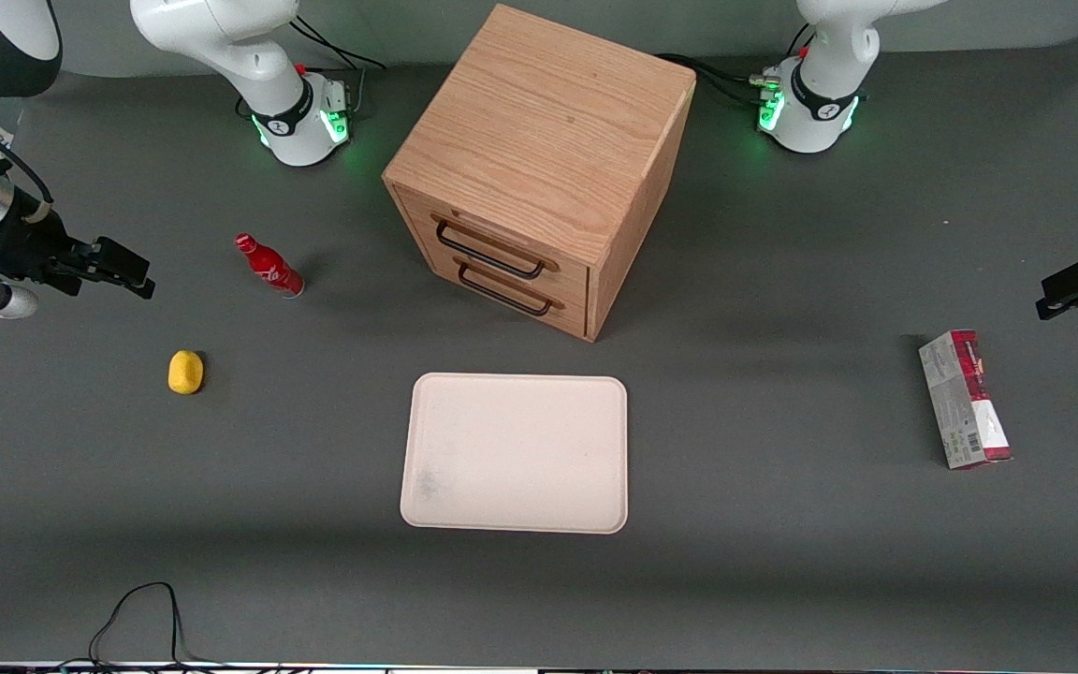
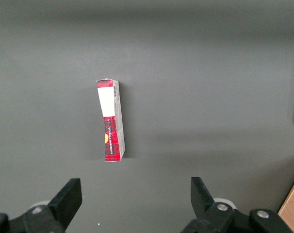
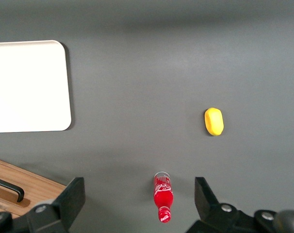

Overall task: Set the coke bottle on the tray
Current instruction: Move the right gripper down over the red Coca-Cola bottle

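**Coke bottle untouched, pincer wide and empty**

The coke bottle (image 1: 269, 266) is seen standing on the desk (image 1: 782, 580), beneath the pincer (image 3: 139, 206) and between its spread fingers in the wrist view. Nothing is held. The bottle is judged light, rigid and glossy, so slippery; the body below the neck is the better hold. A yellow lemon-like object (image 1: 185, 372) lies near. The tray (image 1: 516, 453) lies well apart, in front of the wooden drawer cabinet (image 1: 539, 168), with open desk between.
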`<move>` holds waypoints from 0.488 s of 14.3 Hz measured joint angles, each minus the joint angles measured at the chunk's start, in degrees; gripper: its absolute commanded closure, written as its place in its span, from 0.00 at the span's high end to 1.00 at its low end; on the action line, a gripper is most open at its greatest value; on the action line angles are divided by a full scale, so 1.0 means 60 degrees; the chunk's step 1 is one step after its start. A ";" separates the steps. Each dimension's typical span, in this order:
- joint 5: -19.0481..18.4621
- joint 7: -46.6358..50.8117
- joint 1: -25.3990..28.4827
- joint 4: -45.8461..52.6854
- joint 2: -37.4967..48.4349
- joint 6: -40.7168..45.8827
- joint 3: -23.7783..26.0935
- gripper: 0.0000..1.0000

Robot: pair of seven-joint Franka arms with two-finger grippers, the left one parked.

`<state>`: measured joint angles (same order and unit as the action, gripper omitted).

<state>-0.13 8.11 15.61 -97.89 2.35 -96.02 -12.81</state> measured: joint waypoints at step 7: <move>0.0130 0.0000 0.0000 -0.0623 0.0182 0.0641 0.0017 1.00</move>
<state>0.65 8.11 15.61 -101.62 3.44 -92.18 -12.71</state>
